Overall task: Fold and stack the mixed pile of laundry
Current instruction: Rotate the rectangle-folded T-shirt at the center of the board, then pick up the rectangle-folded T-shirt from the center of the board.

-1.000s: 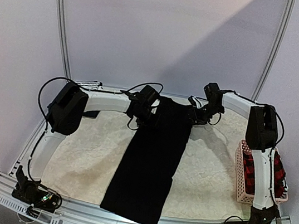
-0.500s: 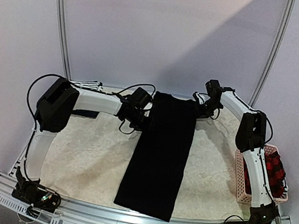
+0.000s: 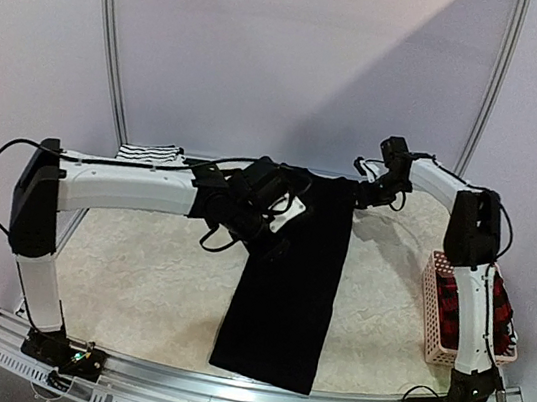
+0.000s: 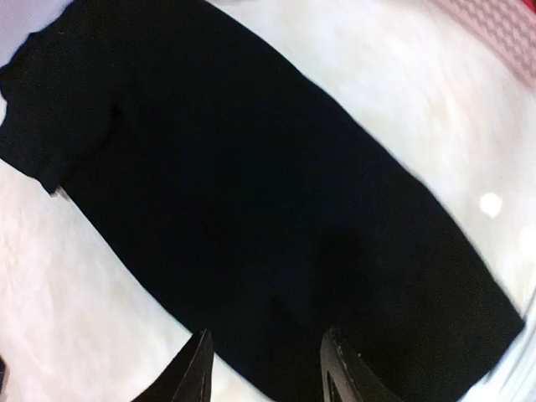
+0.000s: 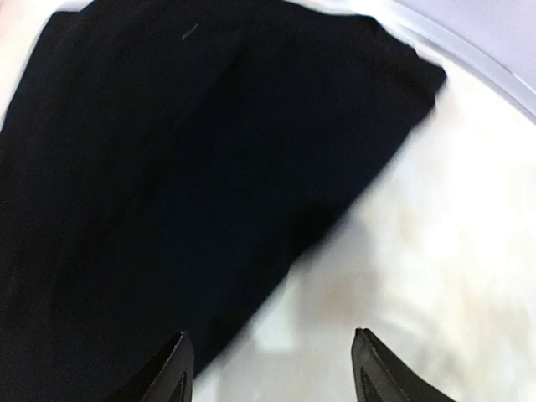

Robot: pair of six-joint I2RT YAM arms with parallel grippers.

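The large black shirt [image 3: 286, 285] lies as a long folded strip down the middle of the table, from the far edge to the near edge. My left gripper [image 3: 275, 238] hovers open over its upper left part; in the left wrist view the open gripper [image 4: 266, 373] has the shirt's edge and some white table under it. My right gripper [image 3: 365, 197] is open beside the shirt's far right corner; in the right wrist view the gripper [image 5: 272, 368] straddles the shirt's edge [image 5: 167, 184] and holds nothing. The black-and-white striped tank top [image 3: 149, 153] lies at the far left.
A pink slotted basket [image 3: 431, 311] stands at the right edge with the red-black plaid shirt [image 3: 449, 309] in it; its corner shows in the left wrist view [image 4: 502, 25]. A white textured cloth [image 3: 156, 275] covers the table. A metal rail [image 3: 219, 396] runs along the near edge.
The shirt was drawn a little away from the near edge. My left arm stretched out to the right and its gripper now sits over the shirt. My right gripper shifted slightly right.
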